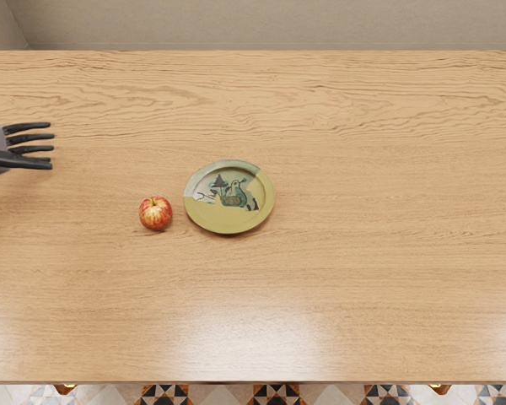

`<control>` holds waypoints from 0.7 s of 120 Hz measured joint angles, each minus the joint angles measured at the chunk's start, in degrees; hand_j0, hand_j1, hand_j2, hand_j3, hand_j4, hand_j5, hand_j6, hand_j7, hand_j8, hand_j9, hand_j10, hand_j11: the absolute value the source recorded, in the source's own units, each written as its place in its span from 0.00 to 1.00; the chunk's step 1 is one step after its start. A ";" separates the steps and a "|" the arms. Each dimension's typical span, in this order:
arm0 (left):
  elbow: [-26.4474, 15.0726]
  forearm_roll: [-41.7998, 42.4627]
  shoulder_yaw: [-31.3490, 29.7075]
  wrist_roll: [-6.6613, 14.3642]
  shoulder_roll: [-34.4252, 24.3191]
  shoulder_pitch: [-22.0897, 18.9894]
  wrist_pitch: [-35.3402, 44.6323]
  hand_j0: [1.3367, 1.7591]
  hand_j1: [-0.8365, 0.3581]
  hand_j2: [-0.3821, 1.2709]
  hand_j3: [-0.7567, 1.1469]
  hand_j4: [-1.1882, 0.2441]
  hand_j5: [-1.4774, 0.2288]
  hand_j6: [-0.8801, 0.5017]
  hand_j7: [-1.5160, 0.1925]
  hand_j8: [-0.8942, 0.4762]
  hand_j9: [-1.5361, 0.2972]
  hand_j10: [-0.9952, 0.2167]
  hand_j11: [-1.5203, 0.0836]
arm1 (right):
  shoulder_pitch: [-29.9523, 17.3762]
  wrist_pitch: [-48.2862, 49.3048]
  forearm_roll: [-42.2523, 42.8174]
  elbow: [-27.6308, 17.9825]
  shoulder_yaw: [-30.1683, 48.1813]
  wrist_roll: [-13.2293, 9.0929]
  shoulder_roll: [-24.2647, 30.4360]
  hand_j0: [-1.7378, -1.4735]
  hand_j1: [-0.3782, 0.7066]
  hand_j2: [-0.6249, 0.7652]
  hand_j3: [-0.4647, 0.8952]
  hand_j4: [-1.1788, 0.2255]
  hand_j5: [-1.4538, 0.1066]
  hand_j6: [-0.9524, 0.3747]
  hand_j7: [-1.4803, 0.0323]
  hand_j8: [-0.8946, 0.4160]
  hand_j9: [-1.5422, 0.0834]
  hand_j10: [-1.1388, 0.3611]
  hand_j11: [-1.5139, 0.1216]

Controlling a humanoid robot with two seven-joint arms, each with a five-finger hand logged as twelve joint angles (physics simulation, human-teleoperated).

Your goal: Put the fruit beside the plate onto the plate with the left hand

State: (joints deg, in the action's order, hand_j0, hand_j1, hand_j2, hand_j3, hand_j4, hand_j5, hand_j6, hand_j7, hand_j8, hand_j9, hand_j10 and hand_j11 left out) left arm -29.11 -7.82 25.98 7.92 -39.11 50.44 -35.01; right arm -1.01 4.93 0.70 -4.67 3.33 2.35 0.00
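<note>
I see the apple (155, 213) resting just left of the plate (228, 226), with bare table (84, 198) stretching from it to my left hand (8, 148) at the left edge, fingers (30, 128) spread and holding nothing.

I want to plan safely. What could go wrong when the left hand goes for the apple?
The apple is round and may roll away if the open left hand nudges it. It lies close to the plate, so fingers closing on that side might push the plate.
</note>
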 joint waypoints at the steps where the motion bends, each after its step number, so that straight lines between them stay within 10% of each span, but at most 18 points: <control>1: 0.05 -0.01 0.00 0.00 0.00 0.00 0.00 0.76 0.75 0.26 0.40 0.66 0.68 0.46 0.70 0.48 0.67 0.62 0.75 | 0.00 0.00 0.00 0.00 0.00 -0.01 0.00 0.30 0.07 0.44 0.34 0.81 0.90 0.69 0.95 0.65 0.92 0.73 0.90; 65: 0.36 -4.97 -0.40 0.05 -3.09 1.93 0.00 0.76 0.75 0.26 0.40 0.66 0.68 0.46 0.70 0.48 0.67 0.62 0.75 | -0.47 0.00 0.00 0.19 -0.03 0.02 0.00 0.30 0.07 0.44 0.34 0.81 0.90 0.69 0.95 0.65 0.92 0.73 0.90; 84: -11.43 -6.34 -4.17 0.07 -11.16 5.14 0.00 0.76 0.75 0.26 0.40 0.66 0.68 0.46 0.70 0.48 0.67 0.62 0.75 | -0.48 0.00 0.00 0.19 -0.03 0.02 0.00 0.30 0.07 0.44 0.34 0.81 0.90 0.69 0.95 0.65 0.92 0.73 0.90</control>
State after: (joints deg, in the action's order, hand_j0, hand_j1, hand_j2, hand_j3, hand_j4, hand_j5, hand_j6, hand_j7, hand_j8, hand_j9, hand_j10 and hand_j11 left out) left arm -40.54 -14.16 21.81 7.99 -50.27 55.59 -35.02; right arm -1.49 4.92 0.70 -4.48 3.29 2.37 0.00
